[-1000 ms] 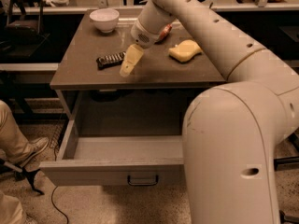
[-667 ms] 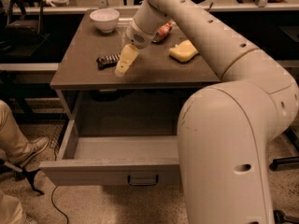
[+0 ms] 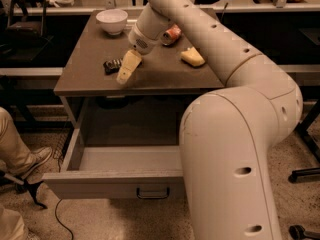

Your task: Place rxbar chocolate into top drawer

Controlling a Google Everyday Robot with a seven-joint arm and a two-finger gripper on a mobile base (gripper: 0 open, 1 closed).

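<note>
The rxbar chocolate (image 3: 112,65) is a small dark bar lying on the brown tabletop (image 3: 155,79), left of centre. My gripper (image 3: 127,68) points down over the right part of the bar, close to it or touching it. The top drawer (image 3: 110,183) is pulled out below the table, with its grey box open and nothing showing inside. Its dark loop handle (image 3: 152,193) is at the middle of the front panel. My arm reaches in from the right and covers the drawer's right part.
A white bowl (image 3: 112,20) stands at the table's back left. A crushed red can (image 3: 171,34) and a yellow sponge (image 3: 192,57) lie right of the gripper. A person's leg and shoe (image 3: 20,156) are at the left, by a cable on the floor.
My gripper has moved a little to the left along the tabletop, closer to the dark bar. The bar, the drawer and the other objects have not moved.
</note>
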